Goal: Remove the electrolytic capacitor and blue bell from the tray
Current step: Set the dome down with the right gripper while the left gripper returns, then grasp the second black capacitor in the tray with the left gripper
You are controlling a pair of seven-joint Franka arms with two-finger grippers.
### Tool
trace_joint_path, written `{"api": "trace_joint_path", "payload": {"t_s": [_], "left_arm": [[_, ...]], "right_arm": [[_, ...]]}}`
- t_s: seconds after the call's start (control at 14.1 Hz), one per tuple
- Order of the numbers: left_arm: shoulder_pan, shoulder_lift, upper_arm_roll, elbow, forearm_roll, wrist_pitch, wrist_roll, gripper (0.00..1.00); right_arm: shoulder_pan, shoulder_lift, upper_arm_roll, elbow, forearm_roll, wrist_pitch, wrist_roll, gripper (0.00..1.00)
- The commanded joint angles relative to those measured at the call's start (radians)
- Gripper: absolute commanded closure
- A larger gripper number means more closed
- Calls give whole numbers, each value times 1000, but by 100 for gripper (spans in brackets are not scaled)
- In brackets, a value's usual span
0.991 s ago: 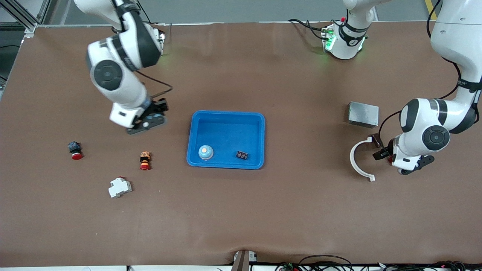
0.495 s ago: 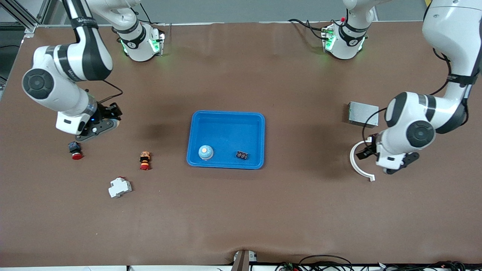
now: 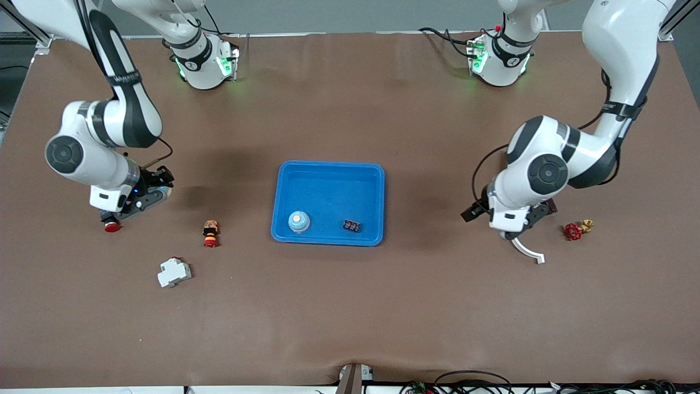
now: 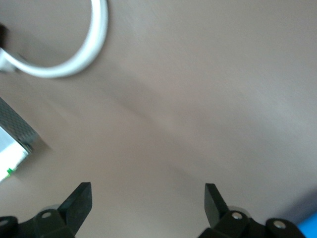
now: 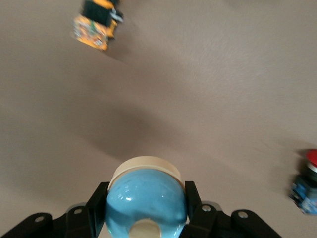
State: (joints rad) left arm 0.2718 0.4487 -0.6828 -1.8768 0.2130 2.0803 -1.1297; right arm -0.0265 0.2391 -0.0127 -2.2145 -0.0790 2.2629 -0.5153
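Observation:
In the blue tray (image 3: 328,167) a blue bell (image 3: 298,221) with a cream knob sits in the corner nearest the camera, and a small dark capacitor (image 3: 351,225) lies beside it. In the right wrist view my right gripper (image 5: 146,193) is shut on a blue bell (image 5: 146,201) with a cream base, one finger on each side. In the front view my right gripper (image 3: 155,189) hangs low over the table at the right arm's end, and its hand hides what it holds. My left gripper (image 3: 474,210) (image 4: 148,198) stands open and empty over bare table between the tray and a white curved piece (image 3: 528,250).
Under the right hand lies a red button (image 3: 111,225) (image 5: 307,183). An orange and black button (image 3: 210,233) (image 5: 96,22) and a white breaker (image 3: 174,272) lie nearer the camera. A red valve (image 3: 574,230) lies at the left arm's end. The left wrist view shows the white curved piece (image 4: 74,59) and a grey box (image 4: 15,134).
The right arm swung out to its end of the table and came low over the red button. The left arm moved toward the tray, covering the grey box and uncovering the red valve.

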Motion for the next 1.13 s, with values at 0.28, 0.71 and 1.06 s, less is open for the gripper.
{"api": "trace_joint_path", "payload": {"t_s": [0.28, 0.71, 1.06], "left_arm": [[-253, 174, -6, 190, -14, 86, -391, 10], [-486, 301, 135, 284, -17, 318, -636, 14], [-629, 413, 246, 386, -21, 420, -731, 14]], "right_arm": [[-75, 156, 19, 42, -53, 155, -89, 80], [-84, 210, 19, 67, -54, 201, -89, 74], [-84, 212, 19, 67, -54, 210, -89, 43]]}}
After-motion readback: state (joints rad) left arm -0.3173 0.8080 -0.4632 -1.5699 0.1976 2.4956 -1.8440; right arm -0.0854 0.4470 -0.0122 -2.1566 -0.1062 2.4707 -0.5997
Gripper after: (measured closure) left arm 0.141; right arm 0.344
